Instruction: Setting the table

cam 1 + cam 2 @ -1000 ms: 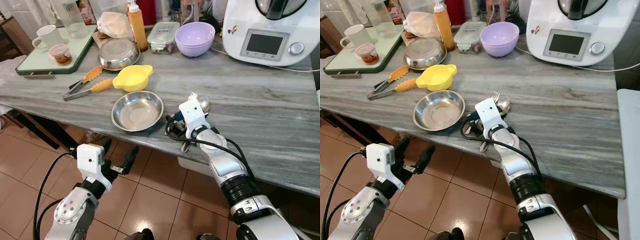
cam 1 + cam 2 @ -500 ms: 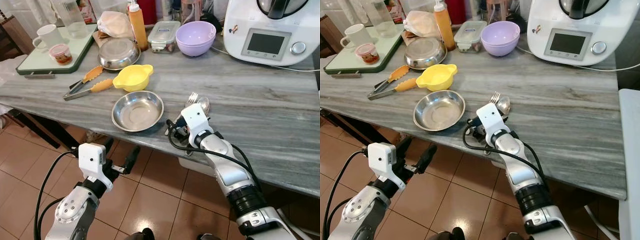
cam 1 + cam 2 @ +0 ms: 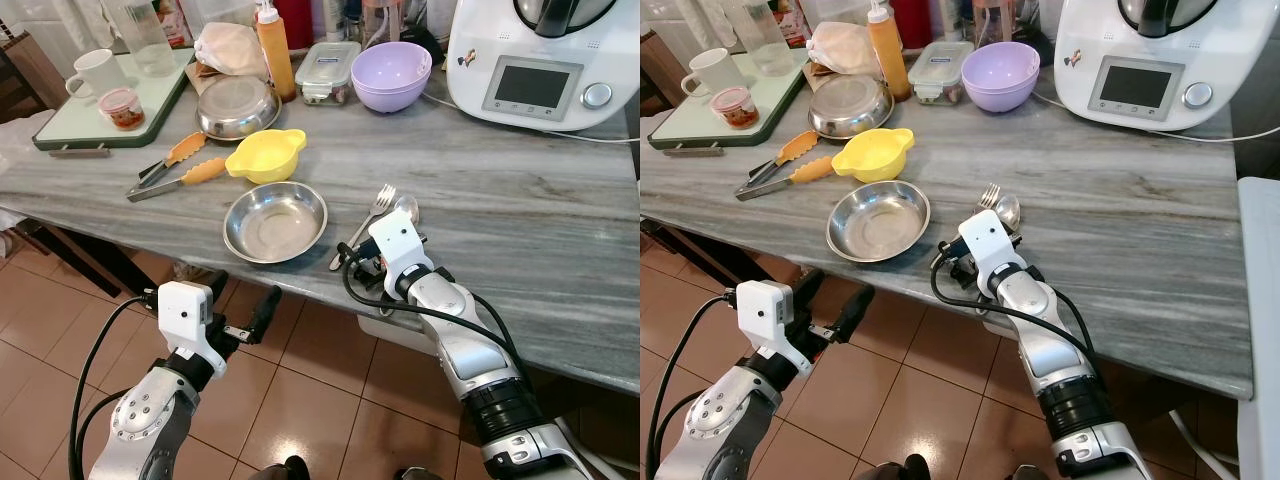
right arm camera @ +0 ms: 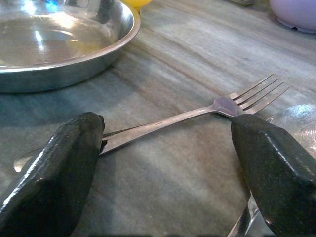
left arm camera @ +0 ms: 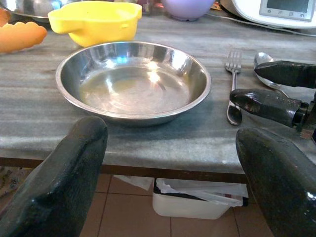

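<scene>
The right gripper [image 4: 163, 163] sits low at the table's [image 3: 520, 215] near edge with its fingers [image 4: 54, 168] spread wide apart and holding nothing; the fork [image 4: 197, 112] lies flat on the stone just ahead of them, its handle running across the gap towards one finger, and the spoon [image 3: 404, 209] lies just beside the fork on the far side. The steel dish [image 3: 275, 221] rests near the gripper, on its left. To do this step well — judging that the cutlery is being laid beside the dish — the gripper should draw straight back and up, so a fingertip does not drag the fork's handle askew. The left gripper [image 5: 168, 163] hangs open just in front of the table edge, facing the dish; idle. The spoon's handle is hidden behind the right wrist; whether one finger touches the fork's handle cannot be told.
</scene>
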Controlling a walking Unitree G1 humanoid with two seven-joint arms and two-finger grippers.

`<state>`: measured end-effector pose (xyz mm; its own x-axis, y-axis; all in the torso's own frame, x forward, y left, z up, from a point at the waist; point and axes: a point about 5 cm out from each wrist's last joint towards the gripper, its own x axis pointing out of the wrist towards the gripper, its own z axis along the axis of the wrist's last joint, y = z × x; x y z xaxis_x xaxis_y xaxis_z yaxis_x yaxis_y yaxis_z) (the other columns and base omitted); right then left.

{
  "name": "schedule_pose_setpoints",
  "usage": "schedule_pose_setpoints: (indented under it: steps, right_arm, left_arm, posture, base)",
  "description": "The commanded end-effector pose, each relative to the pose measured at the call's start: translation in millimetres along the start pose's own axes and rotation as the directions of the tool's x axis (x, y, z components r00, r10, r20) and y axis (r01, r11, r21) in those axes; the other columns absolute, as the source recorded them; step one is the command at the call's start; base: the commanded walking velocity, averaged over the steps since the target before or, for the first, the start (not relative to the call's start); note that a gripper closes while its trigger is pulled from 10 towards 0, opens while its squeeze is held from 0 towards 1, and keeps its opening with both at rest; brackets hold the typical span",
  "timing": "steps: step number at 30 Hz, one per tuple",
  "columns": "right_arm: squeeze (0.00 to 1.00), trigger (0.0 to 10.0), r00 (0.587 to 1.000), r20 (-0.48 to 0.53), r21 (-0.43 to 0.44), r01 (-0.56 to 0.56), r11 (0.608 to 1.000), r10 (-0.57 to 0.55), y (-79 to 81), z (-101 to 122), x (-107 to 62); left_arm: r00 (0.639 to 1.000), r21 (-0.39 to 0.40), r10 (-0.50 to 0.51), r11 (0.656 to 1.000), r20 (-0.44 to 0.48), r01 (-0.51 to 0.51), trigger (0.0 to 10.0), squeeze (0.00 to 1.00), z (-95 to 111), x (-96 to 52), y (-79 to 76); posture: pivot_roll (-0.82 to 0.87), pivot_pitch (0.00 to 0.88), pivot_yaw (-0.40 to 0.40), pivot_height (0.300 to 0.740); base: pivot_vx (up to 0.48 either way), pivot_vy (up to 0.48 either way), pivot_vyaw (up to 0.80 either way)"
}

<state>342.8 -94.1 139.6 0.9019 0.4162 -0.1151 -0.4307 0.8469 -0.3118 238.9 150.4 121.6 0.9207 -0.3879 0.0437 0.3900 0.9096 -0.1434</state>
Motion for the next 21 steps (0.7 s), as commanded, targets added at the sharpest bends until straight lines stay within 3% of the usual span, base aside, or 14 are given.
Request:
schedule_pose_setpoints:
  steps: [1, 20, 21]
  right_arm:
    - [0.54, 10.0, 0.998, -0.064, 0.014, -0.03, 0.999, 0.031, 7.8, -14, -2.4]
    - [0.54, 10.0, 0.998, -0.064, 0.014, -0.03, 0.999, 0.031, 7.8, -14, -2.4]
    - [0.54, 10.0, 1.0, -0.007, 0.021, -0.023, 1.0, 0.023, 12.5, 2, 7.8]
  left_arm:
    - [1.0, 0.01, 0.012, 1.0, -0.028, -0.011, 10.0, 0.0, -3, -3.2, 4.8]
    - [1.0, 0.01, 0.012, 1.0, -0.028, -0.011, 10.0, 0.0, -3, -3.2, 4.8]
    - [1.0, 0.013, 0.019, 1.0, -0.014, -0.019, 10.0, 0.0, -1, -2.6, 5.4]
  posture:
    - [-0.11, 0.177, 0.17, 0.74]
    - [-0.11, 0.177, 0.17, 0.74]
    - [-0.09, 0.16, 0.16, 0.74]
  base:
    - [0.0, 0.0, 0.0]
    - [0.0, 0.0, 0.0]
    - [0.0, 0.0, 0.0]
